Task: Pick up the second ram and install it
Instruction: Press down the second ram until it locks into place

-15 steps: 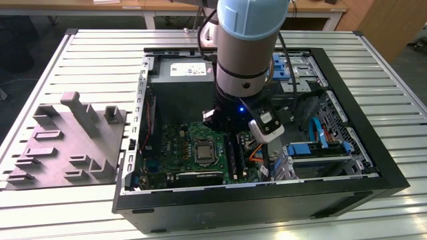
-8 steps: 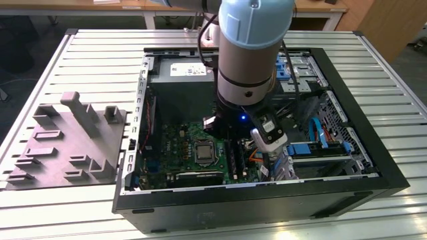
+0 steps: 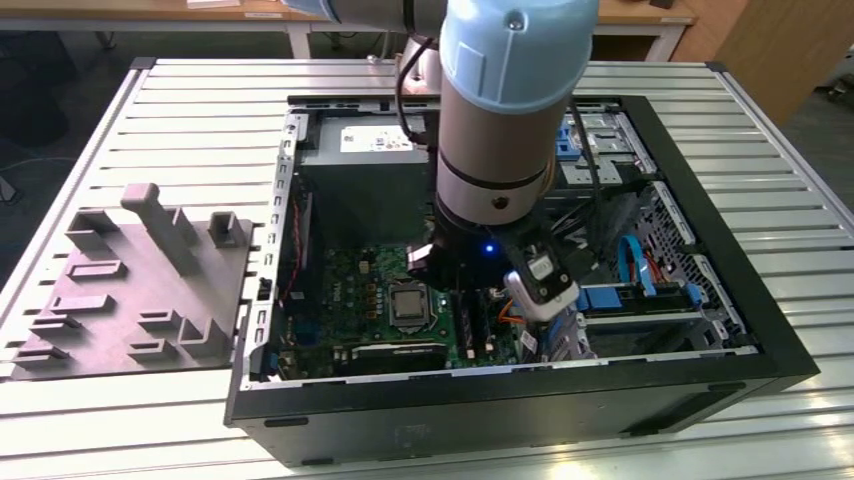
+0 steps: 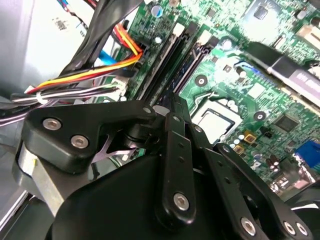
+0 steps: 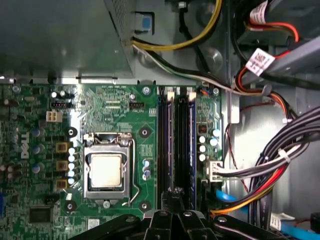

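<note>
My gripper (image 3: 461, 285) reaches down inside the open computer case (image 3: 534, 400), right over the long black memory slots (image 3: 470, 330) beside the processor socket. In both wrist views the fingertips (image 5: 175, 194) (image 4: 172, 105) sit drawn together at one end of the slots (image 5: 176, 140) (image 4: 167, 60). Dark strips lie along those slots. I cannot separate the second ram from them, and whatever lies between the fingertips is hidden by the gripper's own linkage.
The grey moulded tray (image 3: 134, 290) with upright posts lies at the exterior view's left, outside the case. The processor socket (image 5: 106, 170) adjoins the slots on one side, and cable bundles (image 5: 260, 170) crowd the other. The power supply (image 3: 360, 160) fills the far end of the case.
</note>
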{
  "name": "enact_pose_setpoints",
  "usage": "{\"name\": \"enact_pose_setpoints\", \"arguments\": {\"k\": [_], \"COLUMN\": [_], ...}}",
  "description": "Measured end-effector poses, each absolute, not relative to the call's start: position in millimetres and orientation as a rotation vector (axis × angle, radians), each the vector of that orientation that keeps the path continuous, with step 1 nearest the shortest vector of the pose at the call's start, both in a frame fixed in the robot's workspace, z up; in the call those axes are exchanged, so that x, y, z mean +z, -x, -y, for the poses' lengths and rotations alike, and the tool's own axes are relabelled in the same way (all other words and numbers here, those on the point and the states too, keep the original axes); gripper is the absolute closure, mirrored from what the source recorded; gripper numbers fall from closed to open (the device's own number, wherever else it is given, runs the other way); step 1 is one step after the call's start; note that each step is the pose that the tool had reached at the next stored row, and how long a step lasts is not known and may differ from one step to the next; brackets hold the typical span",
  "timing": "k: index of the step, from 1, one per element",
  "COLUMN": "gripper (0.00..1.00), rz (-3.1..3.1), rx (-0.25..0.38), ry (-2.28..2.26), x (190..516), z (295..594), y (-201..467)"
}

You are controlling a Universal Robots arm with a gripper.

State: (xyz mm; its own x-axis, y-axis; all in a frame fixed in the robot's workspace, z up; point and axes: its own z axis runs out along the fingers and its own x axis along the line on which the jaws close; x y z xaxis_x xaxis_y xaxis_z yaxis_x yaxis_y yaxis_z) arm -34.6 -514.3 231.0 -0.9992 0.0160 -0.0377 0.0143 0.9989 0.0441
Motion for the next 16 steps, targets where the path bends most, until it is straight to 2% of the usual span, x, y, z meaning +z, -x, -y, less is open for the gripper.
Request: {"name": "enact_pose_setpoints", "arguments": {"k": [16], "gripper": [0.90], "rz": [-3.103], "rx": [0.068], "ry": [-0.024], "x": [224.4], "z": [518.4], "y": [34.6]}}
